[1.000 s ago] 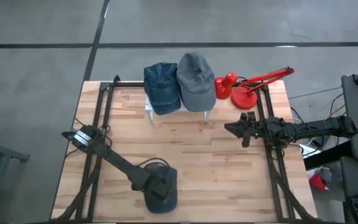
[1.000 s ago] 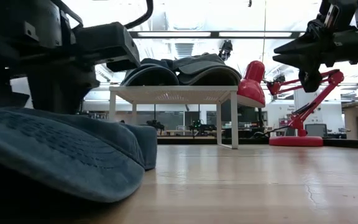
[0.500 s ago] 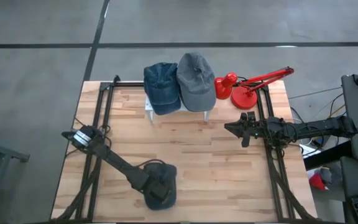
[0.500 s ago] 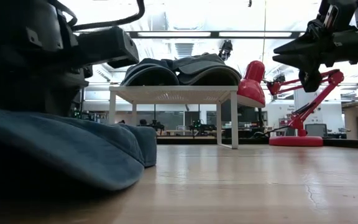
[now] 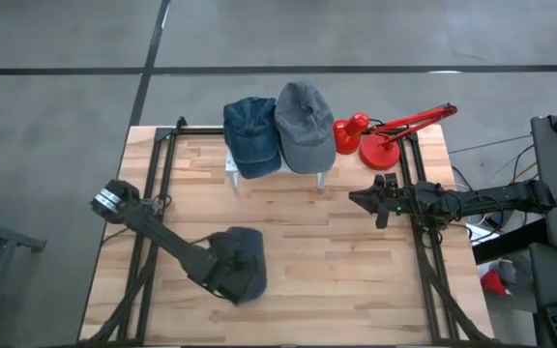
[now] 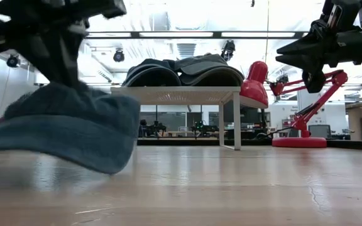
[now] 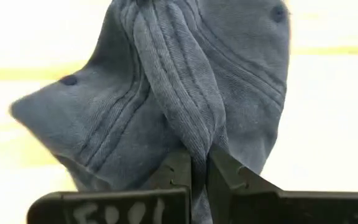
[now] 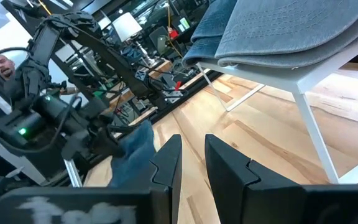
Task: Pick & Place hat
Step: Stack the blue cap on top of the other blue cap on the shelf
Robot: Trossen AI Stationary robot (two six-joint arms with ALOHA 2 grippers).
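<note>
Over the near left part of the bench (image 5: 356,280), left claw (image 7: 199,174) clenched on a fold of the dark blue hat (image 5: 240,263), lifted clear of the wood. Farther right, right claw (image 5: 364,199) hovering, fingers slightly parted, empty, near the red lamp (image 5: 385,135).

The blue hat (image 5: 239,275) is being lifted off the bench (image 5: 337,251) by the left pincer (image 7: 199,180) and carried toward the middle.
</note>
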